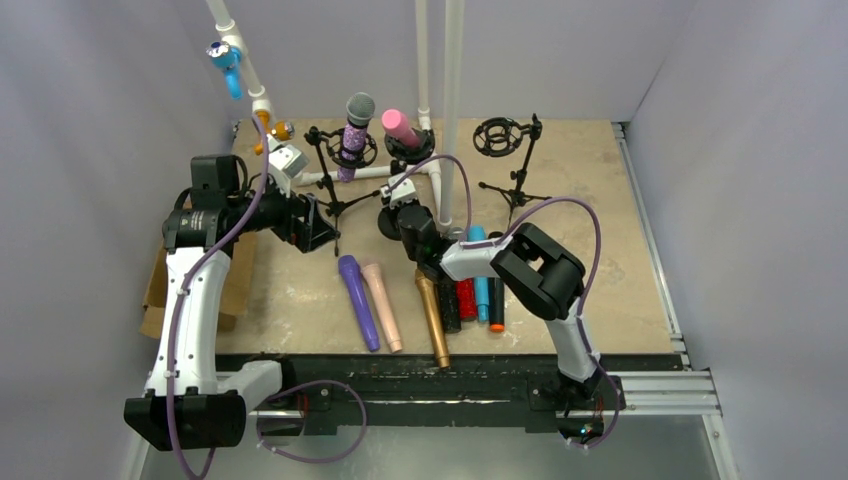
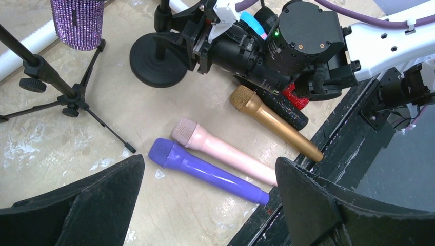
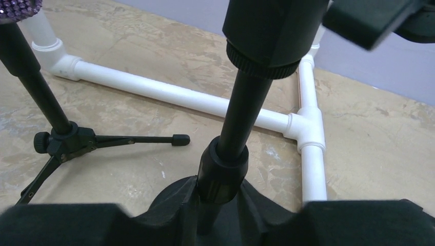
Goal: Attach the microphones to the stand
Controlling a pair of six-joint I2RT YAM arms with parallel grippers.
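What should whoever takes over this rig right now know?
Left gripper: open, empty, above the purple microphone and peach microphone.
Right gripper: opening around the pole of the round-base stand.
Done: purple glitter microphone sits in the left tripod stand; pink microphone sits on the round-base stand.
Left: right tripod stand has an empty mount; the purple, peach, gold, black, red glitter and blue microphones lie on the table.

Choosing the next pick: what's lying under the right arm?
Black microphone, red glitter microphone, blue microphone and an orange-ended microphone lie under the right arm. It covers part of each; the black head is hidden.
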